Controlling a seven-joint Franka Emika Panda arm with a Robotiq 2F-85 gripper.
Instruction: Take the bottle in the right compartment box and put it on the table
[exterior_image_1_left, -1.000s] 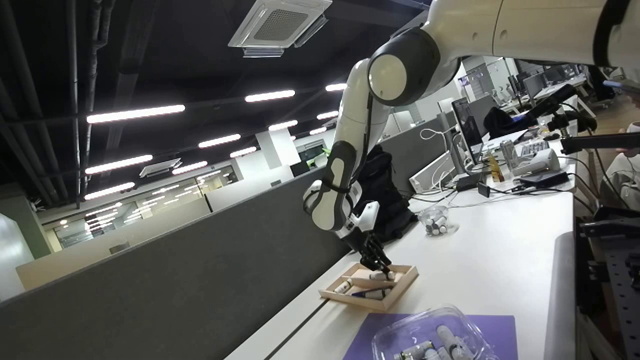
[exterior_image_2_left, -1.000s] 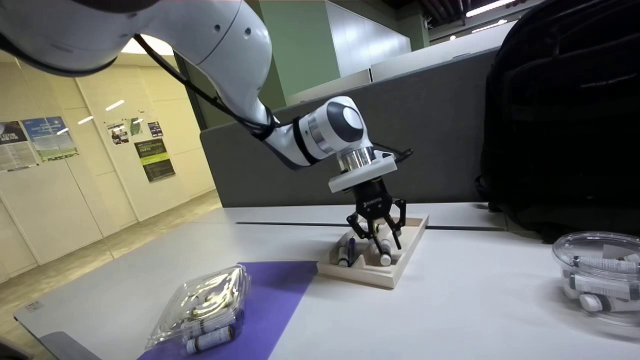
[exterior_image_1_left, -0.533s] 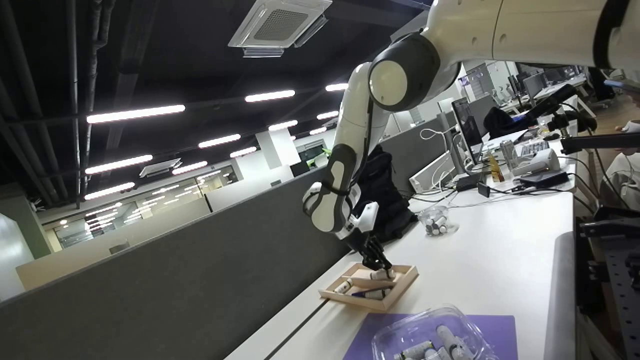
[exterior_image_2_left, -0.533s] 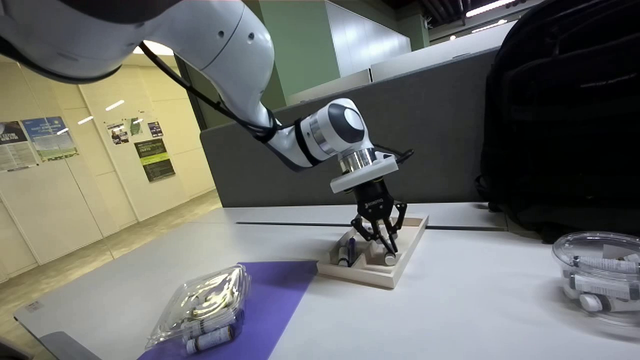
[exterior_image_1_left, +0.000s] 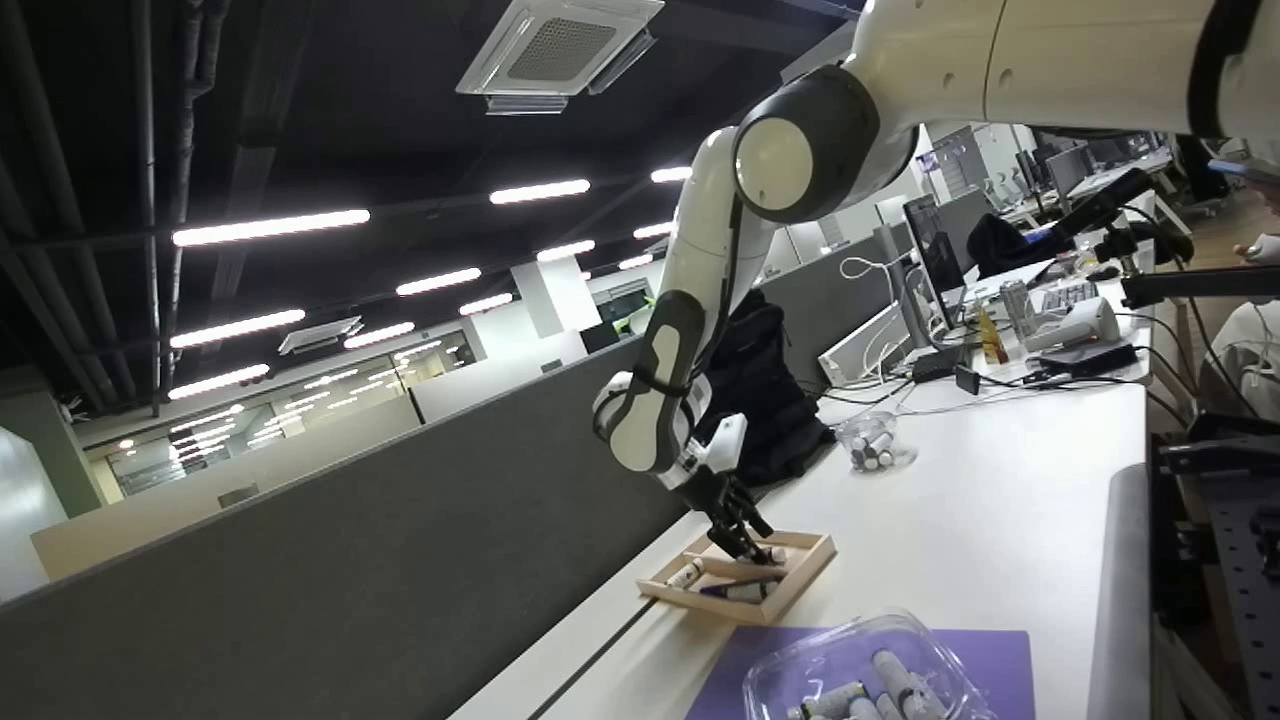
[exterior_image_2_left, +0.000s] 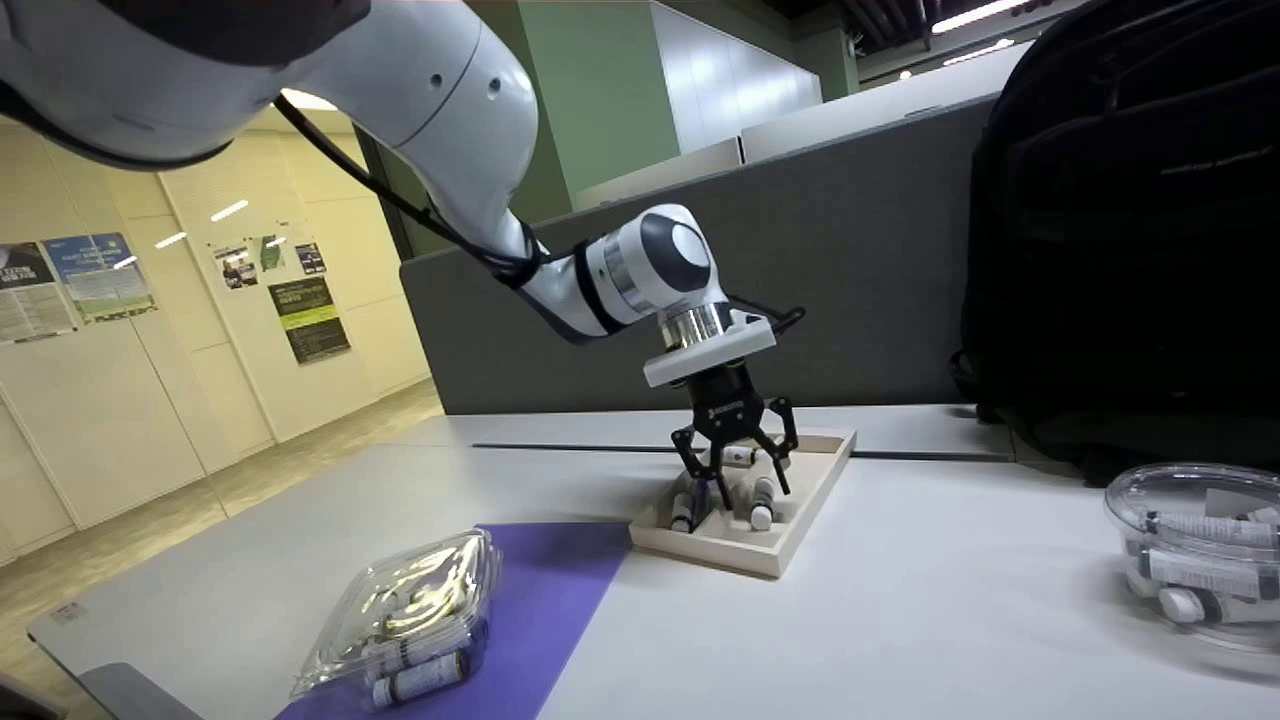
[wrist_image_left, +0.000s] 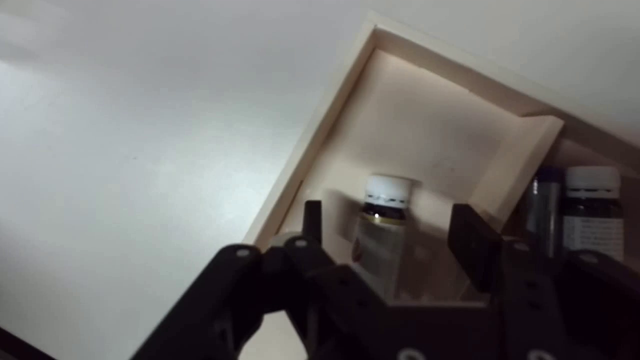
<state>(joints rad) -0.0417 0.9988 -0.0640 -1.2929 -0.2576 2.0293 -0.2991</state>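
Observation:
The bottle (exterior_image_2_left: 762, 503), with a white cap and pale label, lies on its side in the right compartment of the compartment box (exterior_image_2_left: 705, 553). It also shows in an exterior view (exterior_image_1_left: 777, 555) and in the wrist view (wrist_image_left: 386, 210). The light-wood box stands on the white table (exterior_image_2_left: 900, 600). My gripper (exterior_image_2_left: 756, 499) is open, its fingers low over that compartment. In the wrist view the fingers (wrist_image_left: 385, 206) stand on either side of the bottle with gaps. The bottle's lower end is hidden by the gripper.
Another bottle (wrist_image_left: 593, 210) and a blue pen (wrist_image_left: 545, 215) lie beyond the divider. A further bottle (exterior_image_2_left: 740, 456) lies at the back. A purple mat (exterior_image_2_left: 570, 600) with a clear container (exterior_image_2_left: 400, 610) and a round tub (exterior_image_2_left: 1195, 560) stand on the table. A partition (exterior_image_2_left: 840, 300) rises behind.
The fingers came together at the bottle half a second ago and are now spread apart. The gripper, bottle and box have shifted slightly left in an exterior view.

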